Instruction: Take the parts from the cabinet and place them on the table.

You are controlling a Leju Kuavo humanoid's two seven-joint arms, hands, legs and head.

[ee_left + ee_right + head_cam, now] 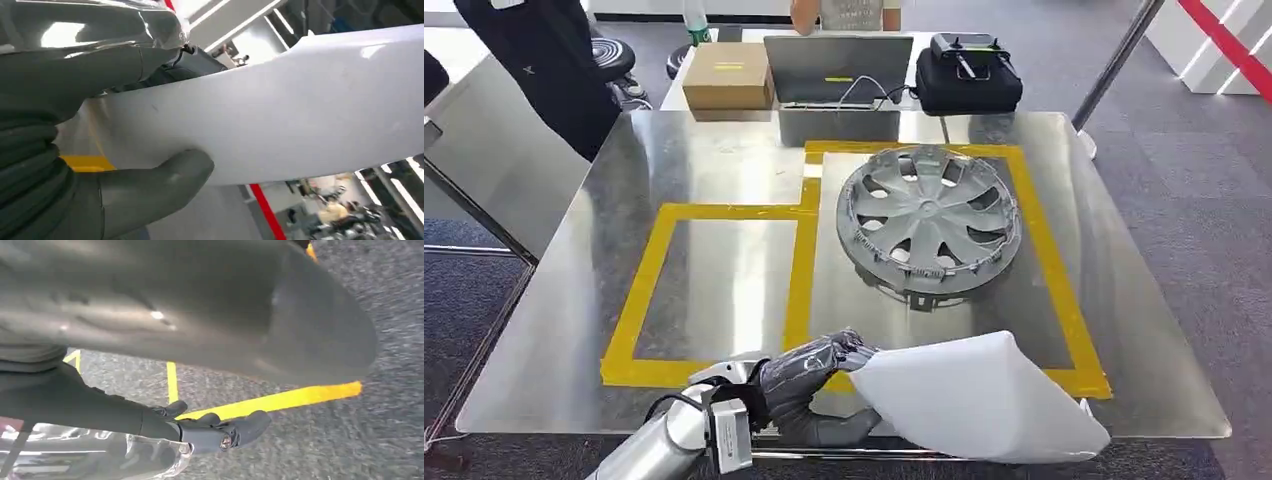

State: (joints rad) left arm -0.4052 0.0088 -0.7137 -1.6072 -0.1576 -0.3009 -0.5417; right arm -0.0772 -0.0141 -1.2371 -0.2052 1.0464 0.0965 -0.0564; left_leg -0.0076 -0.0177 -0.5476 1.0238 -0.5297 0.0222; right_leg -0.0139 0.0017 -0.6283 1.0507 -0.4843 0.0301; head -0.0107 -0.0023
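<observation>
The large shiny steel table (724,160) carries two rectangles of yellow tape (796,262), and all places here are given from this tape. Inside the right rectangle lies the round grey plastic wheel cover (929,219), flat on the metal. Over the near edge of the same rectangle is the white curved plastic panel (972,395), partly past the table's front edge. The left hand (816,375) grips this panel at its left end; in the left wrist view the thick grey thumb (165,182) presses one face and the dark fingers lie on the other. Behind the tape, beyond the table, stand a brown cardboard box (728,76), a grey laptop (838,70) and a black case (967,73). The right hand (220,432) hangs above grey carpet with fingers loosely curled, holding nothing.
</observation>
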